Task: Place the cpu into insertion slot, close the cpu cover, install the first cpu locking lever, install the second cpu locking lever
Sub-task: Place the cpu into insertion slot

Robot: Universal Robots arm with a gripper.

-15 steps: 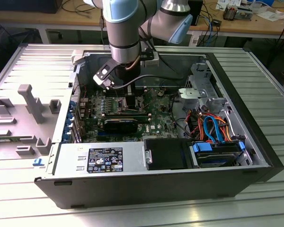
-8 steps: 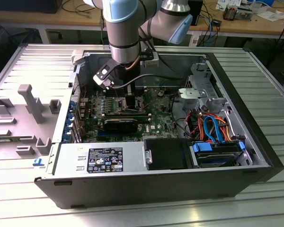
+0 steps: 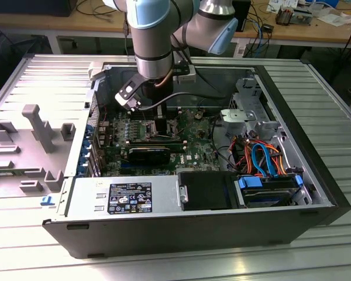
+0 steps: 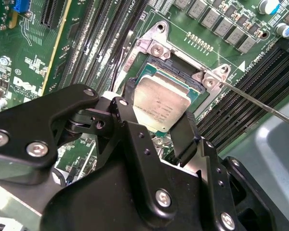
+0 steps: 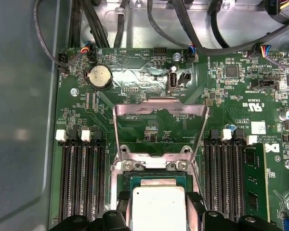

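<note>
Silvery-grey top, small and square: we log that as the cpu, pinched in the gripper. Agreed? (first observer)

Agreed. In both wrist views the two black fingers press on opposite edges of the cpu, closed as far as it lets them, with nothing else between them. We place it directly over the insertion slot, whose dark frame shows just past its far edge. (second observer)

Seated? (first observer)

We cannot tell whether it rests in the insertion slot or hangs just above. It is unreleased, so we judge step one under way, not done. (second observer)

And the cpu cover? (first observer)

Open. In the first wrist view it is swung back from the insertion slot, on the side away from the gripper, and the green board shows through its window. Nothing lies across the cpu, so closing is left. (second observer)

Levers? (first observer)

A thin metal rod runs outward from a corner bracket of the insertion slot. It may be a lever or the cover's edge; we are unsure. Nothing looks latched, so by our judgement both lever steps remain. In the exterior view the arm stands above the insertion slot, inside the open computer case. (second observer)
</note>
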